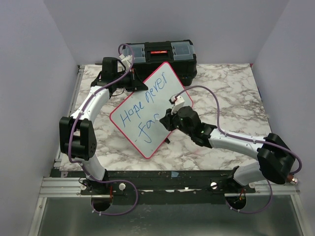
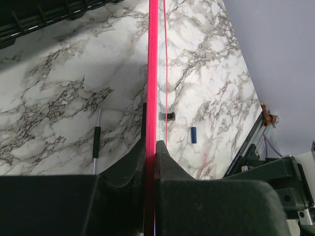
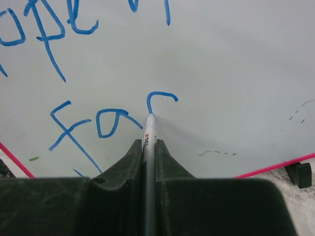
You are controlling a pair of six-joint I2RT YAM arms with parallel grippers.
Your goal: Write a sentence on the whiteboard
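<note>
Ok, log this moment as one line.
left tool: shut on whiteboard edge | right tool: shut on marker | tip on board, second line begun

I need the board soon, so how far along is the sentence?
Done: "Hope never" stands in blue on the top line of the whiteboard. In hand: the left jaws clamp its red edge while the right jaws press the marker tip to the third letter of a second line, reading like "far" or "for". Left: the rest of the sentence; its length cannot be told.

Bright even diffuse light, soft shadows on the table (image 1: 231, 83), whiteboard (image 2: 152, 59) edge oversaturated pink, wrist-view foregrounds dark, soft.
</note>
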